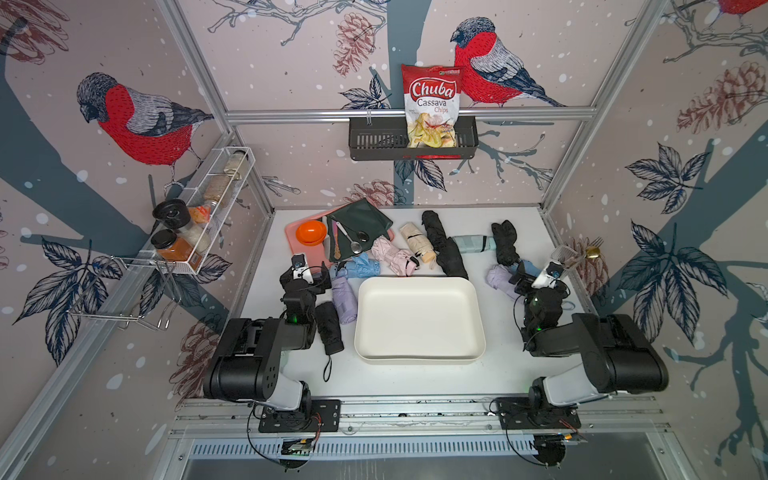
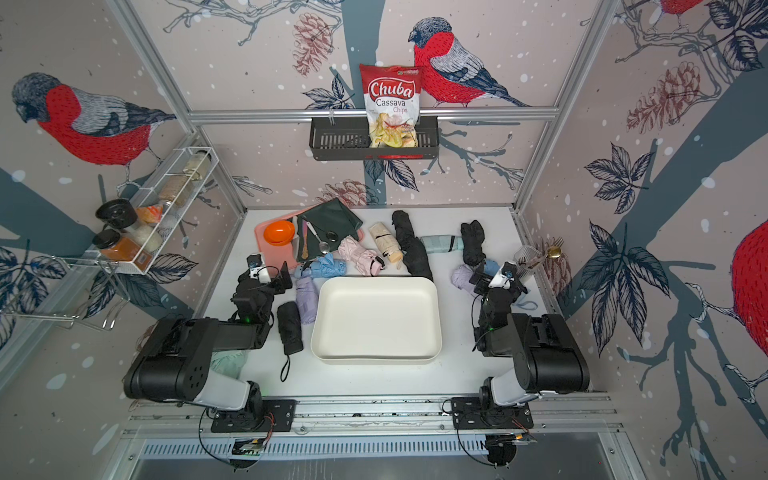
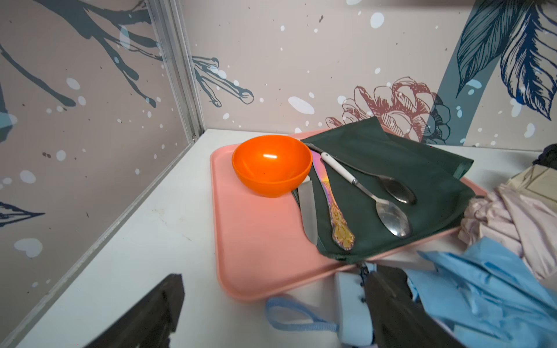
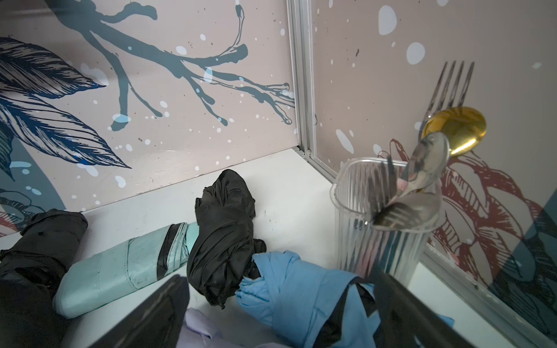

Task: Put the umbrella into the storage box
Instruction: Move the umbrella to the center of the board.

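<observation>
I'm at the start of a pick: the storage box (image 1: 419, 320) sits mid-counter (image 1: 415, 378) with nothing in it, and folded umbrellas lie scattered round its far and side edges. Both claws stand wide open and carry nothing. My left claw (image 3: 277, 280) is well above the counter, near the pink tray (image 3: 256, 241). The white handle (image 3: 352, 304) of the pale blue umbrella (image 3: 482, 295) lies just inside one of its fingers, with the wrist strap (image 3: 289, 316) looped across the gap. My right claw (image 4: 280, 275) hangs over a mid-blue umbrella (image 4: 301, 289) bunched against a black umbrella (image 4: 223, 235), near the clear cutlery cup (image 4: 382, 229). I judge the left side the better bet. I'd shift sideways so the fingers straddle the firm handle or the bundled body next to it. The loose cloth or the strap would likely slip or drag. I'd keep off the tray's rim, so that closing doesn't nudge it and the spoons (image 3: 391, 217) on the green cloth (image 3: 391, 168). Once closed, I'd lift well above the box wall before swinging across, since the lilac umbrella (image 1: 344, 299) lies just beside the box on that side. Then I'd let go low over the box floor. Going right instead risks catching the black umbrella too, or knocking the cup.
</observation>
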Available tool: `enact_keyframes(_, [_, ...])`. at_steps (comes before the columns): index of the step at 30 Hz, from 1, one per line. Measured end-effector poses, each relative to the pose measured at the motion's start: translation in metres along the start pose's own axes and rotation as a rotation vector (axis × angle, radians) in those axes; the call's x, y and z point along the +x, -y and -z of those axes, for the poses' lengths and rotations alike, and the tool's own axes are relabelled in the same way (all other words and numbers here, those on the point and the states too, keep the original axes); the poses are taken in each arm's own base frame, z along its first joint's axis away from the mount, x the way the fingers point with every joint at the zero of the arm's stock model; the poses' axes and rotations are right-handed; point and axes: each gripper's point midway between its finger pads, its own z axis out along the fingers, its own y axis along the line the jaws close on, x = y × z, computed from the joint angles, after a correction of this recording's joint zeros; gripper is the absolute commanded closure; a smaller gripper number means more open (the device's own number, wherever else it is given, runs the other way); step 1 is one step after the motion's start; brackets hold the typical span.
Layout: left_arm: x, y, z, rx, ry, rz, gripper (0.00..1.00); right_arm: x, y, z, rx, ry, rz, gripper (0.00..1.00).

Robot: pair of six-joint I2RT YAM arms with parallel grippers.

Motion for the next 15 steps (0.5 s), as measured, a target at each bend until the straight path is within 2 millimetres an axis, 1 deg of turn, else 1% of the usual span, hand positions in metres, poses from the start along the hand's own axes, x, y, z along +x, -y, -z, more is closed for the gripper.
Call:
enact_keyframes(2, [-0.016,0.001,-0.007,0.000,0.012,0.002,0.03,0.002,0.002,0.000,0.013,-0.008,0.004,0.00])
enact_keyframes(6, [-0.035,0.001,-0.011,-0.009,0.003,0.008,0.03,0.002,-0.003,0.001,0.012,-0.007,0.007,0.00])
enact_keyframes(12, [-0.054,-0.001,-0.006,-0.022,-0.057,0.075,0.03,0.002,-0.002,0.001,0.023,-0.009,0.011,0.00])
enact_keyframes(15, [-0.065,0.002,-0.001,-0.009,-0.117,0.116,0.03,0.002,-0.001,0.001,0.030,-0.008,0.011,0.00])
